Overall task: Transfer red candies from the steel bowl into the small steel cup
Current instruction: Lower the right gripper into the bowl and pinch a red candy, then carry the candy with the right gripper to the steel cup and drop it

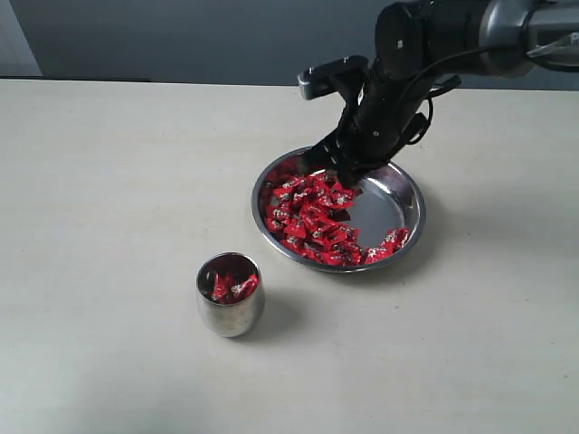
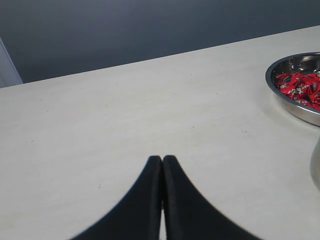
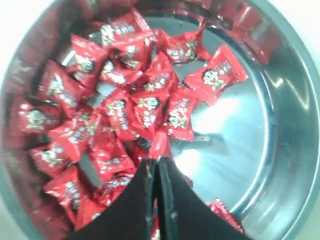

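Candy [image 3: 159, 145] sits pinched in right claw [image 3: 158, 161] above steel bowl [image 3: 282, 125]; left claw [image 2: 162, 160] clenched empty.

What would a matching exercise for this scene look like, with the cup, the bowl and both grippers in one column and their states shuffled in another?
Column one
1. small steel cup
2. steel bowl
3. left gripper
4. right gripper

Column two
A. shut on one red candy, low over the heap
B. holds many candies, part of its floor bare
C. shut on nothing, above the table
D. holds only a few candies

Pairs: 1-D, 2-B, 3-C, 4-A
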